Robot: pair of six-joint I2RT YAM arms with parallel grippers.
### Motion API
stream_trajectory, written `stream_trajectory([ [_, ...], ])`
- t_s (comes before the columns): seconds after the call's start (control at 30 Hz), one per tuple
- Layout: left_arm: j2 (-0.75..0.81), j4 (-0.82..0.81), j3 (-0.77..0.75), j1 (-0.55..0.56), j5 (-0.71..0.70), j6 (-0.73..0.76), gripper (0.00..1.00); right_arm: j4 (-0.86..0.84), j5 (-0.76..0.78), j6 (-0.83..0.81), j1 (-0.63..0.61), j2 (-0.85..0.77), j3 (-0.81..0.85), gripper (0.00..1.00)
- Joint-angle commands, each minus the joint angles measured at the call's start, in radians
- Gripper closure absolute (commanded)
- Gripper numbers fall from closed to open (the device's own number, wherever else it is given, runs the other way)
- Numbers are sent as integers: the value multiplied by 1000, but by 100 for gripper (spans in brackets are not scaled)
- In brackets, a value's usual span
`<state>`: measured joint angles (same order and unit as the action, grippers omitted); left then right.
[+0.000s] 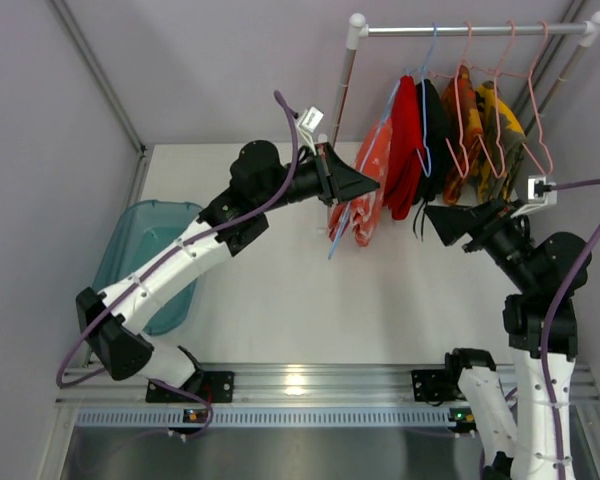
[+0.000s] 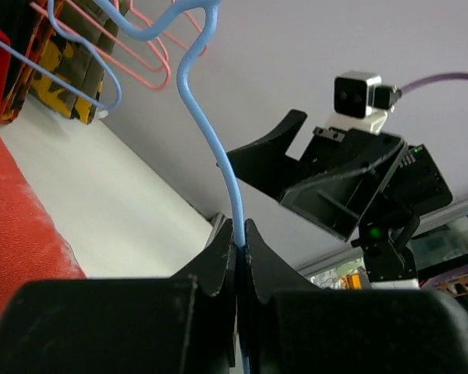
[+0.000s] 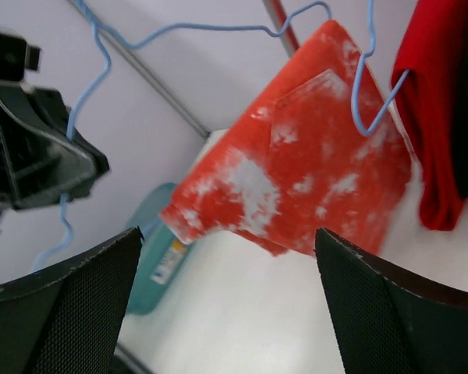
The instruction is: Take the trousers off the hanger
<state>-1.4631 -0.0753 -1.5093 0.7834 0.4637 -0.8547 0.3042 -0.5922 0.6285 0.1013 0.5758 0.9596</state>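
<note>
Left gripper [image 1: 372,184] pinches a blue hanger [image 2: 218,156] carrying the blotched trousers [image 1: 368,180]; right gripper [image 1: 432,215] hangs open beside the rack.
In the left wrist view the jaws are pressed together on the hanger's thin blue wire, which rises between the fingertips [image 2: 222,257] and bends away above. The orange-red trousers with whitish patches drape over that hanger, at the left end of the row of garments below the rail [image 1: 470,30]. The plain red trousers [image 1: 405,140] hang just to their right on another blue hanger, next to a black garment [image 1: 432,130] and the yellow-and-orange clothes [image 1: 485,135] on pink hangers. The right jaws stand wide apart, holding nothing, near the black garment's lower edge and facing the left gripper. A teal bin [image 1: 140,240] sits at the table's [image 1: 300,290] left edge.
</note>
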Motion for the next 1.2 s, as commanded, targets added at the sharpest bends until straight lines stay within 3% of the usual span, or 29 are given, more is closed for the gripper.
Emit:
stream_trajectory([
  [0.0, 139, -182, 26, 43, -45, 187, 100, -233, -64, 355, 15, -18, -47, 12],
  [0.3, 172, -159, 98, 57, -88, 295, 100, -373, -23, 583, -18, 79, 11, 23],
  [0.47, 162, -161, 84, 59, -118, 313, 100, -359, 23, 599, -101, 139, 11, 27],
  [0.73, 172, -141, 77, 56, -168, 301, 100, -436, 106, 568, -376, 249, 28, 32],
  [0.97, 191, -135, 121, 54, -175, 289, 100, -496, 135, 594, -460, 352, 77, 38],
  [1.17, 205, -155, 147, 54, -169, 273, 100, -427, 176, 616, -495, 449, 152, 46],
])
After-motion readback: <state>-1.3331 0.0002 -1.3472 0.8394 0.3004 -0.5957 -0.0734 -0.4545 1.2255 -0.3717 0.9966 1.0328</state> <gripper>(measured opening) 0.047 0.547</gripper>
